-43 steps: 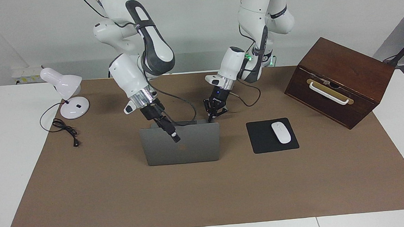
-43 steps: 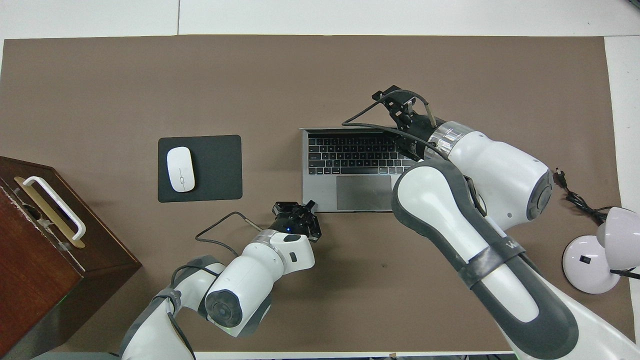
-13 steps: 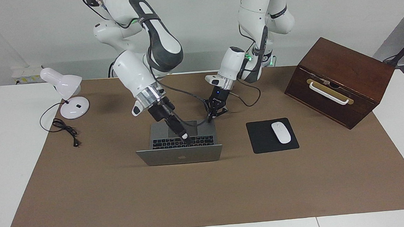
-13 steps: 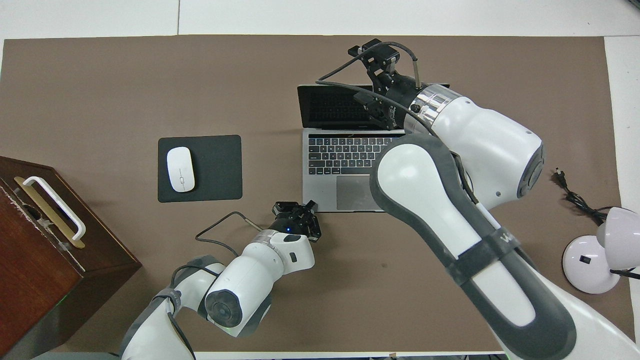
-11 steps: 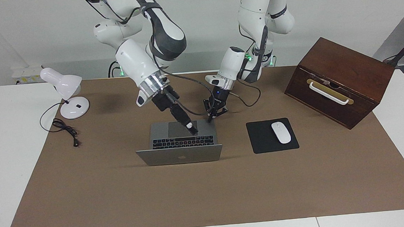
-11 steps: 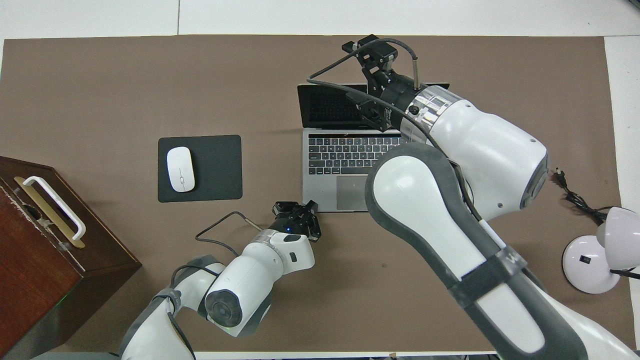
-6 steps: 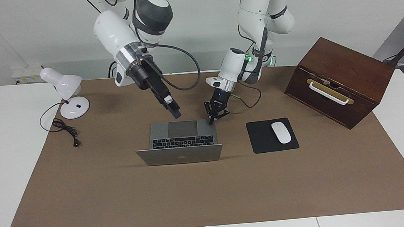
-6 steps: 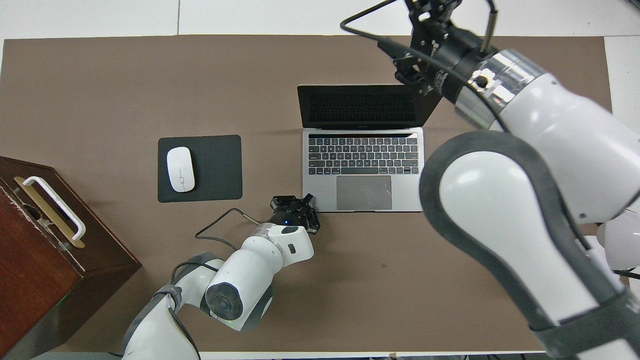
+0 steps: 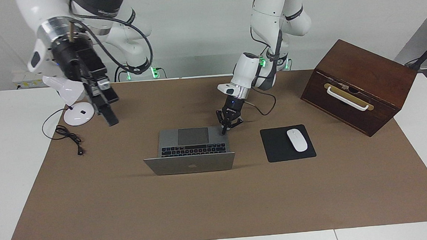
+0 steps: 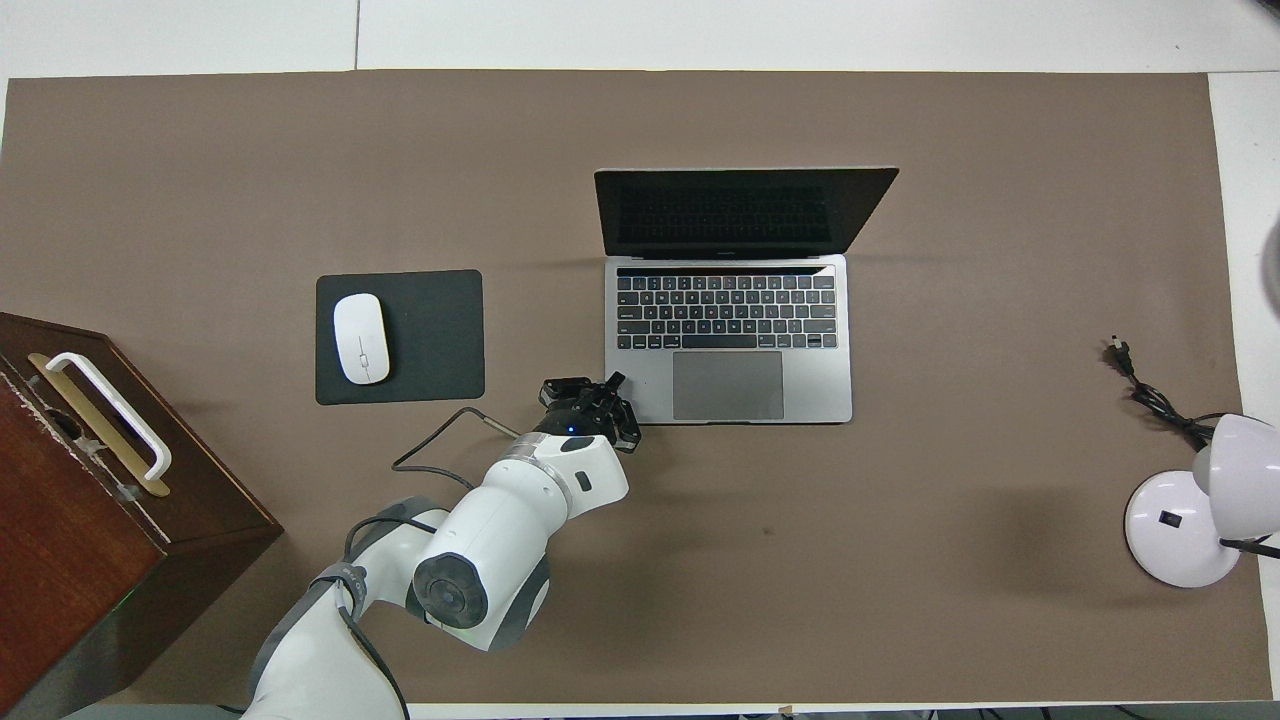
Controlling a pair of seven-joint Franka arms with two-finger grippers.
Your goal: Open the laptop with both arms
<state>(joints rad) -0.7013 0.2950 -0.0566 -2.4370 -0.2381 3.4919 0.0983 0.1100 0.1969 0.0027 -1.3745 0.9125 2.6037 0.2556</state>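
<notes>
Sitting open in the middle of the brown mat is the laptop (image 9: 191, 151), its lid leaning back away from the robots and its keys showing. It is looking thin, stiff and smooth, so it is likely sliding easily. The safest places to hold it are probably the flat base corner and the top edge of the lid.

The left gripper (image 9: 224, 129) is pressing its tip on the base corner nearest the robots, toward the left arm's end of the table. Its fingers are pinched shut and holding nothing.

The right gripper (image 9: 110, 117) is hanging high over the mat near the white lamp (image 9: 70, 95), well apart from the laptop. Its fingers are wide open and empty.
</notes>
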